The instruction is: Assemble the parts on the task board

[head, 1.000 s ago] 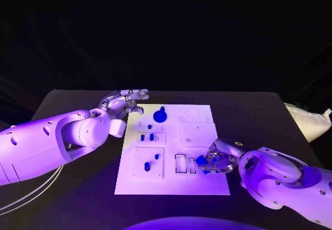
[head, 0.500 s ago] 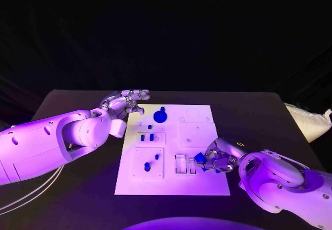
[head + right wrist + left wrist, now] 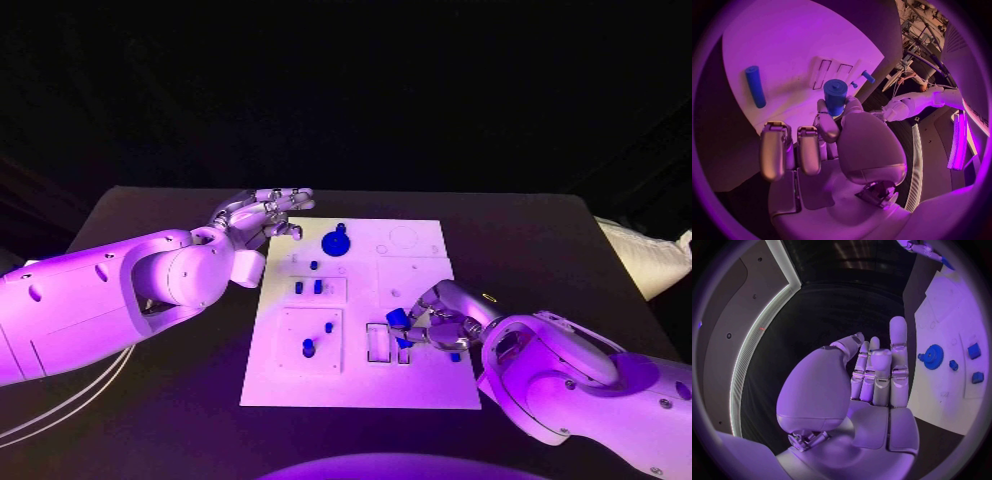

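Head view: your right hand sits over the task board at its 4 o'clock area, pinching a blue part. Your left hand hovers off the board's 11 o'clock corner, fingers loosely spread and holding nothing, near the blue gear.

Right wrist view: a blue cylinder sits pinched between fingertips; another blue rod lies on the board.

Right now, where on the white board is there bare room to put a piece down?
The white task board is bare along its near edge, below the recessed squares, and at its far right corner. It is crowded at the slots, where the silver right hand holds a blue cylinder part.
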